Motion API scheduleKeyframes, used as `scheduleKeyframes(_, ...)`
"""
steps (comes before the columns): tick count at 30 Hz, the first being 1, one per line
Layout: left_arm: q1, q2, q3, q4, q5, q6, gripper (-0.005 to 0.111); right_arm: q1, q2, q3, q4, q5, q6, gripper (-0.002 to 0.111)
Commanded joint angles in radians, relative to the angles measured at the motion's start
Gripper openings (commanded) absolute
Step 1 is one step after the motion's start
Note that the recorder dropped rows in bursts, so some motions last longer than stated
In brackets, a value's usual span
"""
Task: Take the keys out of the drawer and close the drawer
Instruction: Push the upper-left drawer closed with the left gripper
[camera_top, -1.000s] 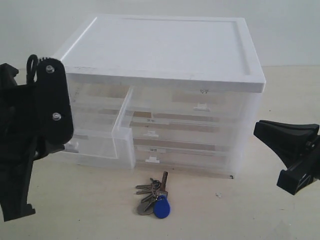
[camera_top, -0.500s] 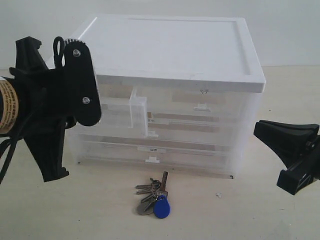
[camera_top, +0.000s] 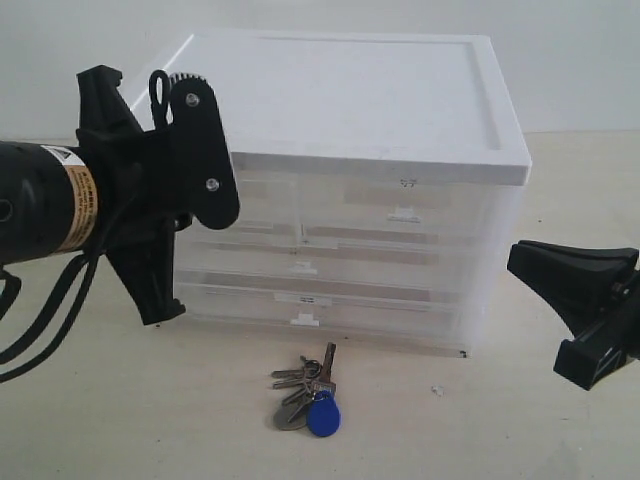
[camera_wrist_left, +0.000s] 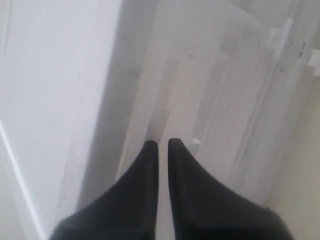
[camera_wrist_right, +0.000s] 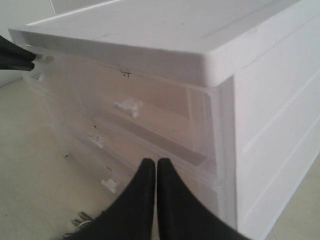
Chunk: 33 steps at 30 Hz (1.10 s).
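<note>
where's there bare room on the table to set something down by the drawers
Bare beige tabletop lies between the bunch of silver keys with a blue fob and the right claw, and left of the keys. The translucent drawer cabinet's flat white top is bare. Crowded: the cabinet's left front, where the left claw hangs by the drawers.

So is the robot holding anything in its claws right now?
No, nothing. The left gripper and the right gripper are both shut, with nothing between their tips. The keys lie loose on the table.
</note>
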Motion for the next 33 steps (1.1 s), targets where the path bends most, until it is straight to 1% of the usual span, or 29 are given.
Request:
scheduleKeyframes(1, 0.004, 0.001, -0.007, 0.148, 0.034, -0.202, 0.004, 0.002, 0.0, -0.004, -0.004, -0.005, -0.005, 0.0)
scheduleKeyframes(5, 0.004, 0.001, -0.007, 0.157, 0.023, -0.22, 0.004, 0.002, 0.0, -0.004, -0.004, 0.003, -0.005, 0.0)
scheduleKeyframes(10, 0.004, 0.001, -0.001, 0.077, 0.032, -0.21, 0.004, 0.002, 0.0, -0.004, -0.004, 0.014, -0.005, 0.0)
scheduleKeyframes(14, -0.002, 0.001, 0.07, 0.06, -0.022, -0.204, 0.004, 0.002, 0.0, -0.004, -0.004, 0.014, -0.005, 0.0)
scheduleKeyframes(17, -0.007, 0.001, 0.118, 0.097, -0.053, -0.206, 0.004, 0.002, 0.0, -0.004, -0.008, 0.014, -0.005, 0.0)
scheduleKeyframes(19, -0.009, 0.001, 0.123, 0.113, -0.05, -0.225, 0.004, 0.002, 0.0, -0.004, -0.014, 0.014, -0.002, 0.0)
scheduleKeyframes(22, -0.009, 0.005, 0.125, 0.2, -0.003, -0.309, 0.004, 0.002, 0.0, -0.004, -0.02, 0.014, -0.002, 0.0)
scheduleKeyframes(24, -0.009, 0.032, 0.129, 0.27, 0.053, -0.373, 0.004, 0.002, 0.0, -0.004, -0.02, 0.014, -0.002, 0.0)
scheduleKeyframes(26, -0.009, 0.067, 0.136, 0.356, 0.078, -0.446, 0.004, 0.002, 0.0, -0.004, -0.02, 0.014, 0.0, 0.0)
scheduleKeyframes(27, -0.009, 0.085, 0.136, 0.403, 0.084, -0.498, 0.004, 0.002, 0.0, -0.004, -0.02, 0.014, 0.0, 0.0)
scheduleKeyframes(29, -0.009, 0.117, 0.136, 0.537, 0.091, -0.651, 0.004, 0.002, 0.0, -0.004, -0.02, 0.014, 0.0, 0.0)
scheduleKeyframes(30, -0.009, 0.127, 0.136, 0.537, 0.105, -0.718, 0.004, 0.002, 0.0, -0.004, -0.02, 0.014, 0.0, 0.0)
scheduleKeyframes(31, -0.009, 0.14, 0.127, 0.537, 0.128, -0.744, 0.004, 0.002, 0.0, -0.004, -0.02, 0.014, 0.0, 0.0)
scheduleKeyframes(33, -0.009, 0.165, 0.112, 0.537, 0.181, -0.751, 0.004, 0.002, 0.0, -0.004, -0.018, 0.012, -0.003, 0.0)
